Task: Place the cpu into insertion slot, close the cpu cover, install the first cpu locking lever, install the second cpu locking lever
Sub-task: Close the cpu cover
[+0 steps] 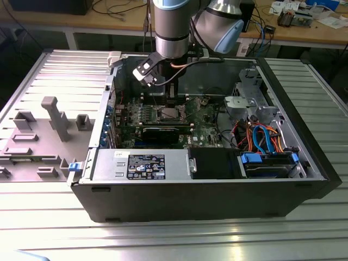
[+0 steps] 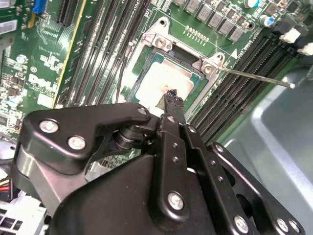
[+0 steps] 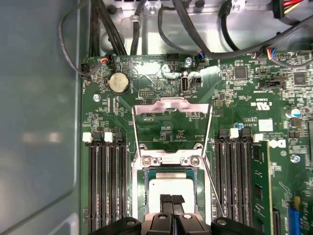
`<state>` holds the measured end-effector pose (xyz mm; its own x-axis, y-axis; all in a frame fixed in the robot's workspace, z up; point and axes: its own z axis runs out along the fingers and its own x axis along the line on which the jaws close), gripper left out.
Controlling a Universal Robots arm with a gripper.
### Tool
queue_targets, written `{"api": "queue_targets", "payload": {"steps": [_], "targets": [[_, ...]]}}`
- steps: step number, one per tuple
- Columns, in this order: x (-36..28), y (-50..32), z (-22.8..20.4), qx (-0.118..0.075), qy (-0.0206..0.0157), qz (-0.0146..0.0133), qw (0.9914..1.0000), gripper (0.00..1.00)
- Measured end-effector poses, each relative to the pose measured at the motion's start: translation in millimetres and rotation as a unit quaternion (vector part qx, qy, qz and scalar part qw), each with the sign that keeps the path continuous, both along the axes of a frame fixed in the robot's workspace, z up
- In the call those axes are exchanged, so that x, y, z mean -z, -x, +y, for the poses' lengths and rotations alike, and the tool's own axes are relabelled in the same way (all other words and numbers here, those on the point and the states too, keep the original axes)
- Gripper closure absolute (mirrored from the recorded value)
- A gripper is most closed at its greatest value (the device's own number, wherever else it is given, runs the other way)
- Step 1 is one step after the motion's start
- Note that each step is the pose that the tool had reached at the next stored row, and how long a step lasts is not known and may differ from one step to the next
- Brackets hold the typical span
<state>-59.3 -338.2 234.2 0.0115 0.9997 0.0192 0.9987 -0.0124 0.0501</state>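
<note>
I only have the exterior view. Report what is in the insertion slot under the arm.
Observer: In both wrist views the cpu lies in the insertion slot, with its silvery face up.
Operator: Now give me the cpu cover.
Observer: In the first wrist view the cpu cover is open. It is folded back off the slot, on the side toward the coin battery.
</note>
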Motion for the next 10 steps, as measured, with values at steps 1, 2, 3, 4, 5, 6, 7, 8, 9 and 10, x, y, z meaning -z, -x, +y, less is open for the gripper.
{"api": "queue_targets", "payload": {"steps": [1,2,3,4,5,6,7,8,9,10], "targets": [[-2.2,0.0,0.0,0.0,0.0,-0.0001,1.0,0.89],[-2.8,0.0,0.0,0.0,-0.0001,-0.0001,1.0,0.89],[-2.8,0.0,0.0,0.0,-0.0001,-0.0001,1.0,0.89],[-2.8,0.0,0.0,0.0,-0.0001,-0.0001,1.0,0.89],[-2.9,0.0,0.0,0.0,-0.0001,-0.0001,1.0,0.89],[-3.0,0.0,0.0,0.0,0.0,0.0,1.0,0.89],[-3.0,0.0,0.0,0.0,0.0,0.0,1.0,0.89],[-3.2,0.0,0.0,0.0,0.0,0.0,1.0,0.89],[-5.9,0.0,0.0,0.0,0.0,0.0,1.0,0.89],[-6.8,0.0,0.0,0.0,0.0,0.0,1.0,0.89]]}}
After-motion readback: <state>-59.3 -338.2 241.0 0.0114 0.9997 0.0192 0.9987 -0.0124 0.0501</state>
